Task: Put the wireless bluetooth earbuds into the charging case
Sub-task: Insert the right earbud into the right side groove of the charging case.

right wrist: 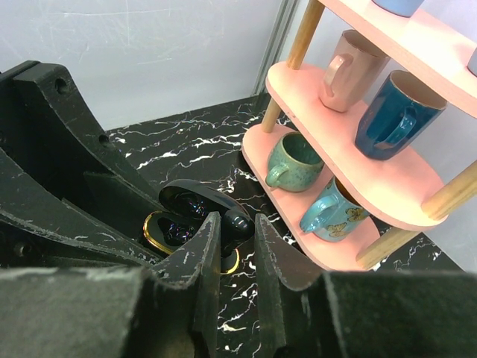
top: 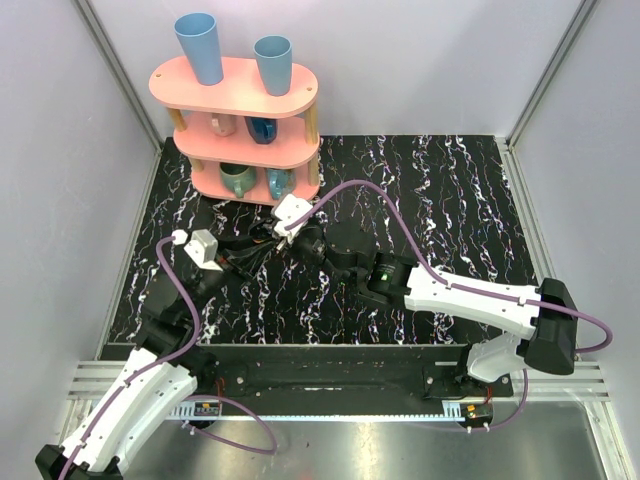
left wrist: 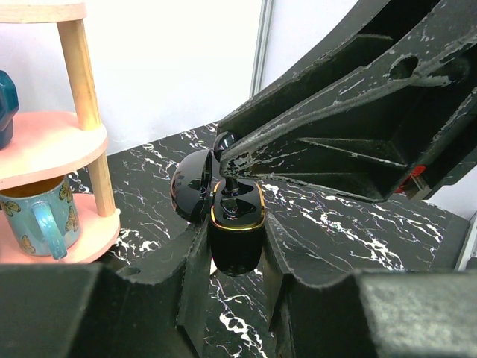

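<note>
Earbud (right wrist: pixel 238 221) hangs pinched in right gripper (right wrist: pixel 235 231) over open black charging case (left wrist: pixel 237 212). Left gripper (left wrist: pixel 237 246) clamps case steady for insertion.

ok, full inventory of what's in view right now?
table: one, black with white marbling, under everything
shelf: one, pink with wooden posts, three tiers, back left of the table
tumblers: two, blue, top tier
pink mug: one, pink, middle tier
dark blue mug: one, dark blue, middle tier
green mug: one, green, bottom tier
light blue mug: one, light blue, bottom tier
charging case: one, black with gold rim, lid open, in the left hand
earbud: one seen, black, in the right hand, at the case
left hand: one, black, shut on the case
right hand: one, black, shut on the earbud
</note>
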Available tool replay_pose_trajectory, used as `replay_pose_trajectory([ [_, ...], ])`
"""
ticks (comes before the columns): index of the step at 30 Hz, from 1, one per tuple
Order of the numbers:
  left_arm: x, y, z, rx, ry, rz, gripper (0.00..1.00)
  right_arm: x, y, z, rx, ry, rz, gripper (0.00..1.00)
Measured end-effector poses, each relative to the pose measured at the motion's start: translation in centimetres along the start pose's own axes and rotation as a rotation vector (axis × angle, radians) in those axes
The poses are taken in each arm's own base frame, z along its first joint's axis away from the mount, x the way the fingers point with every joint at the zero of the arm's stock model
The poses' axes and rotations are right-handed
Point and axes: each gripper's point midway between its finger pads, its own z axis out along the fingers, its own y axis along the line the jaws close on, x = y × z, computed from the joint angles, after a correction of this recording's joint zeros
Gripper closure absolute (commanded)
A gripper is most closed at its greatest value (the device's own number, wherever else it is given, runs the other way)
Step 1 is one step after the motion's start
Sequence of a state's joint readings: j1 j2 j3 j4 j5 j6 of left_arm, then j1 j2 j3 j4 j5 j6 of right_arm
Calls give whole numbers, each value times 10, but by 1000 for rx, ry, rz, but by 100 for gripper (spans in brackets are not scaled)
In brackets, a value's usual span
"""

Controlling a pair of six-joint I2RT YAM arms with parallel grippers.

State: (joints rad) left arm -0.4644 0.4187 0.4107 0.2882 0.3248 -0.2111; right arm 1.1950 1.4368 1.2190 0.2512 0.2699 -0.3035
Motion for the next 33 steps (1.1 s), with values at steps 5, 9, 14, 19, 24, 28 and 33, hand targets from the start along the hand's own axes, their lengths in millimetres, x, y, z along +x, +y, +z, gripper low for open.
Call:
replay_pose_trajectory([
  [5,2,1,0,4,-1,20,100,1,0,-1,-4,7,-22,81],
  [9,9,2,-3,15,-30,75,100,3,0,-2,-6,15,-34,81],
  [14,13,3,-8,20,-74,141,100,5,1,-2,-9,23,-45,80],
  [19,12,3,-9,29,-118,183,100,5,1,-2,-11,25,-48,80],
  [24,12,3,-10,32,-135,202,100,5,1,-2,-13,24,-48,80],
  [28,11,3,-10,35,-138,204,100,4,2,-2,-15,21,-43,80],
  [33,13,3,-9,33,-133,203,100,3,5,-2,-36,16,-42,80],
])
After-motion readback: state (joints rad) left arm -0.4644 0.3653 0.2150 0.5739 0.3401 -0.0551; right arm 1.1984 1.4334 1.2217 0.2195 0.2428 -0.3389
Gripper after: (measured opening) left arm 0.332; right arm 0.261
